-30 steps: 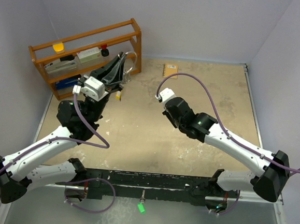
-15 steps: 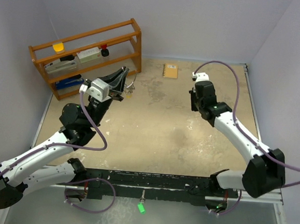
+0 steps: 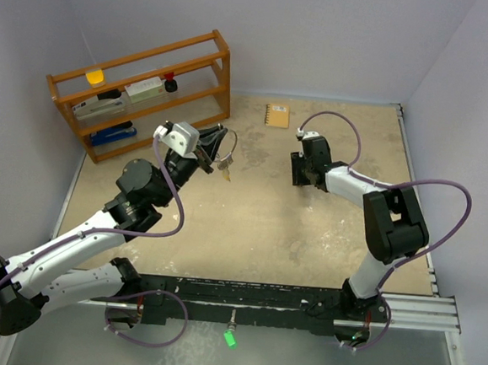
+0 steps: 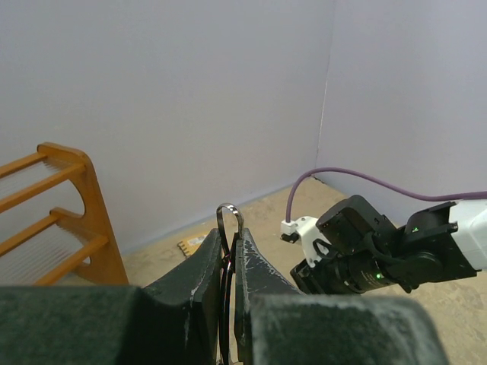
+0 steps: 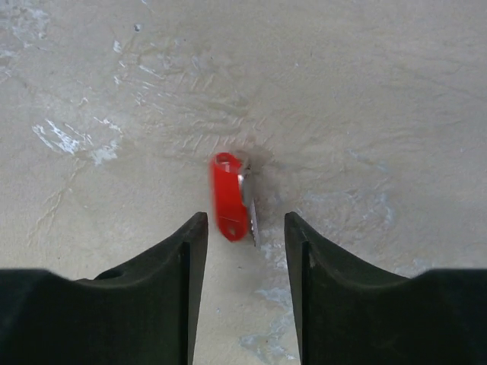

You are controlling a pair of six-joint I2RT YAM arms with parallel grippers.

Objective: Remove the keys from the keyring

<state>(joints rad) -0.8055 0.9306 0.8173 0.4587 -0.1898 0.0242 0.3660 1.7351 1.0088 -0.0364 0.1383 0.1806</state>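
Observation:
My left gripper (image 3: 216, 143) is shut on the keyring (image 4: 230, 214), whose thin silver loop sticks up between the fingertips in the left wrist view. Keys (image 3: 225, 170), one with a pale yellow head, dangle below the ring above the table. My right gripper (image 5: 245, 228) is open and points down at a slant at the table on the right (image 3: 299, 174). A red-headed key (image 5: 230, 196) with a silver blade is just past its fingertips, slightly blurred, touching neither finger.
A wooden rack (image 3: 142, 81) with small items stands at the back left. A small orange notebook (image 3: 276, 115) lies by the back wall. The right arm's wrist (image 4: 365, 251) sits close in front of my left gripper.
The right arm swung out to the right, then came back and lowered to the table; its gripper has opened, with the red-headed key free. The left gripper carried the ring rightward, away from the rack.

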